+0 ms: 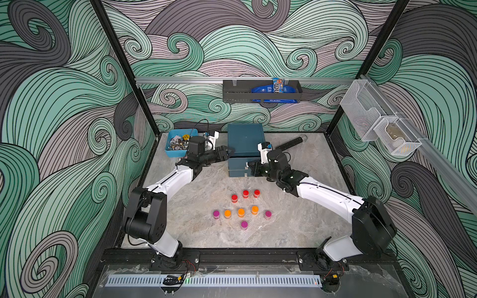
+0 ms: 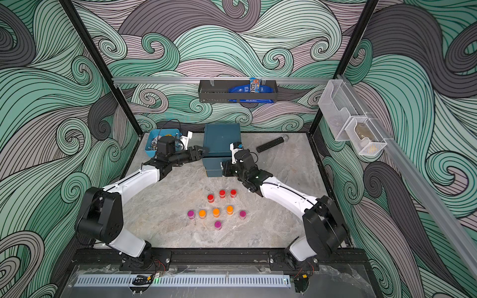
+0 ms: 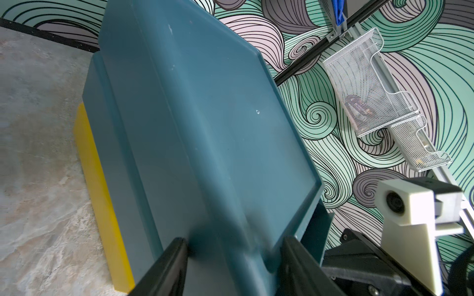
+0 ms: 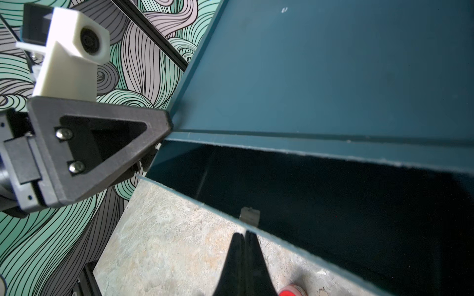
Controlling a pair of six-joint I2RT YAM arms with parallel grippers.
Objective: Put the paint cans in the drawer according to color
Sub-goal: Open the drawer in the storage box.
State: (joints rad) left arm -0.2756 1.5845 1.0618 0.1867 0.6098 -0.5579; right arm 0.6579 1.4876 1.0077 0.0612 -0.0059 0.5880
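Chest [image 1: 245,139], boxy smooth teal, clamped in left jaws, right jaws shut at drawer [image 4: 307,205] rim

Teal drawer [image 1: 245,139] sits on the marble table [image 1: 296,227]. Left gripper [image 1: 228,152] touches the drawer's left side; right gripper [image 1: 251,168] is at its front face. Nine paint cans [image 1: 241,212] stand upright in front of the drawer, well apart from it. Red three [image 1: 245,193] are nearest it, orange three [image 1: 227,213] further out, magenta three [image 1: 244,224] flanking and farthest. Blue bin [image 1: 171,152] of metal bits is left of the drawer, black cylinder [image 1: 290,142] to its right.
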